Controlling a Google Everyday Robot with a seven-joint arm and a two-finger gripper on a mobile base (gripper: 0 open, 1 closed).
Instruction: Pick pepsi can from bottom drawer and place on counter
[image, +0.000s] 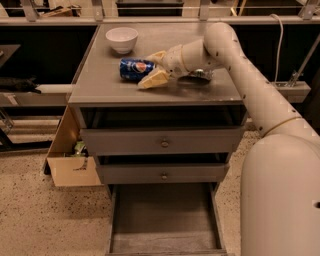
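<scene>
The pepsi can (134, 69), blue with a round logo, lies on its side on the grey counter (105, 87), left of the middle. My gripper (146, 70) reaches in from the right. Its cream fingers (154, 79) sit on either side of the can's right end, wide open. The bottom drawer (162, 220) is pulled open near the floor and its grey floor shows nothing in it. The two upper drawers (164, 142) are shut.
A white bowl (122, 39) stands at the counter's back left. A shiny foil object (200, 75) lies on the counter behind my wrist. A cardboard box (70, 162) sits on the floor to the left of the cabinet. My arm's big white body (280, 195) fills the right side.
</scene>
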